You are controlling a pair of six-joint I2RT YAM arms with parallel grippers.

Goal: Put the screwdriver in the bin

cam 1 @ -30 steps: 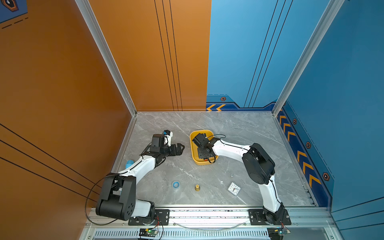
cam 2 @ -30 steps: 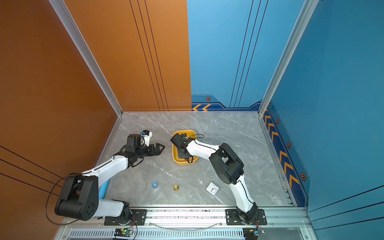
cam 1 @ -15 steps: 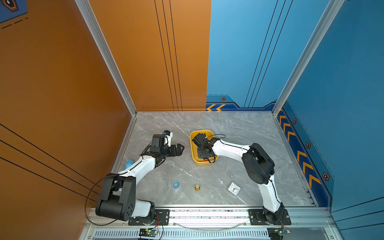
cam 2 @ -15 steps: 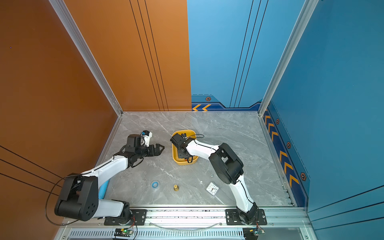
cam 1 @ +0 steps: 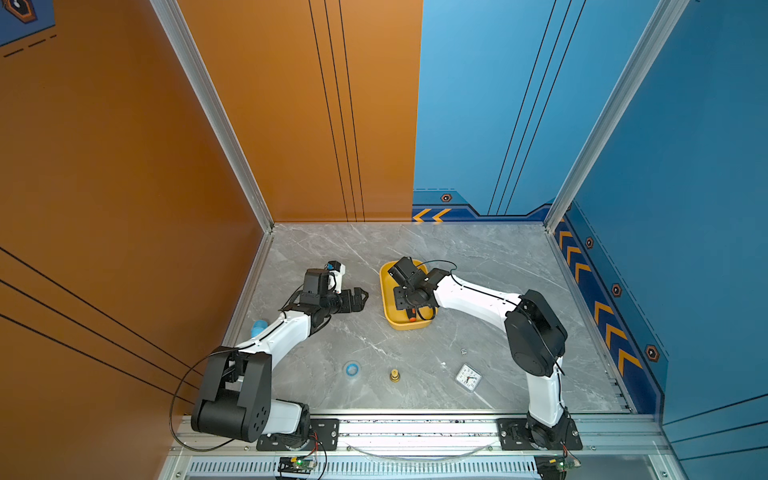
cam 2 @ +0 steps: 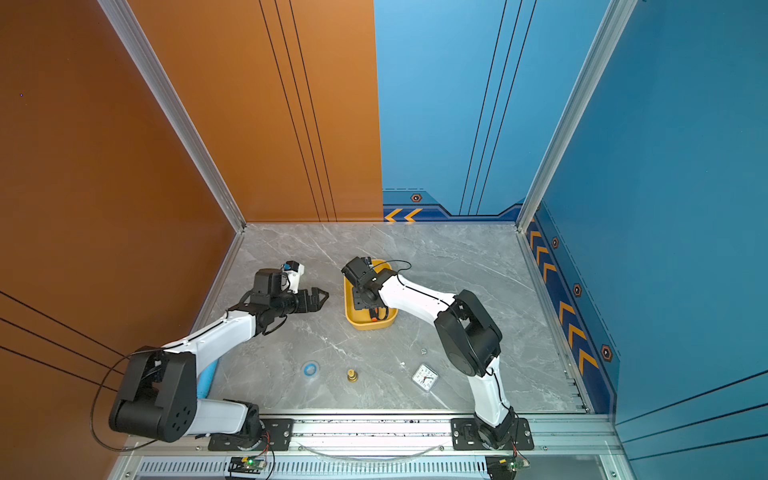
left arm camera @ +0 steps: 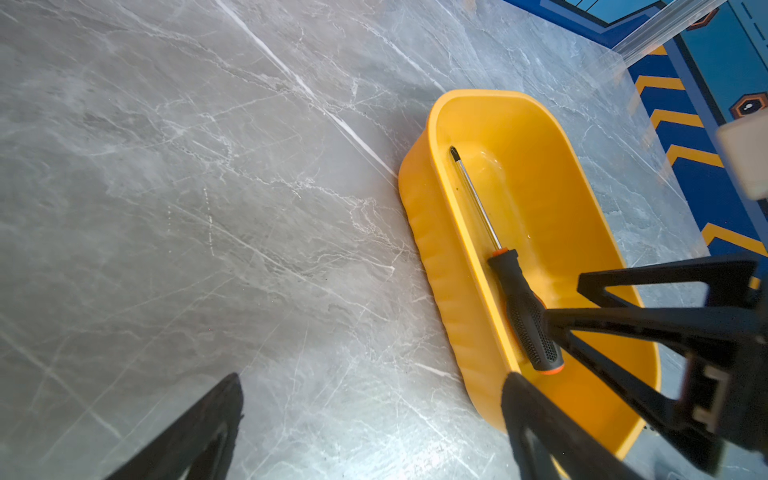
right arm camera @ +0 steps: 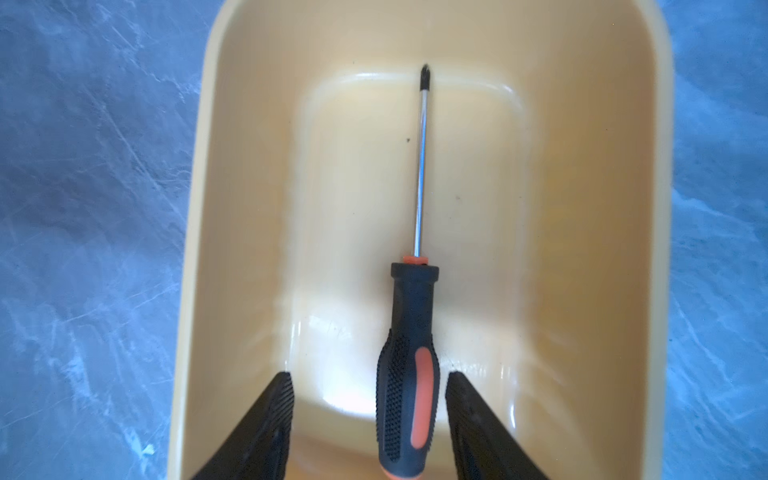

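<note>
Plainly, the screwdriver has a black textured handle with orange accents.

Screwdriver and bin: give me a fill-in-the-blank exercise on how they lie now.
The screwdriver lies inside the bin, whose colour is ____. The right gripper is open, its jaws on either side of the screwdriver's ____. The left gripper, beside the bin, holds ____.
Missing words: yellow; handle; nothing.
</note>
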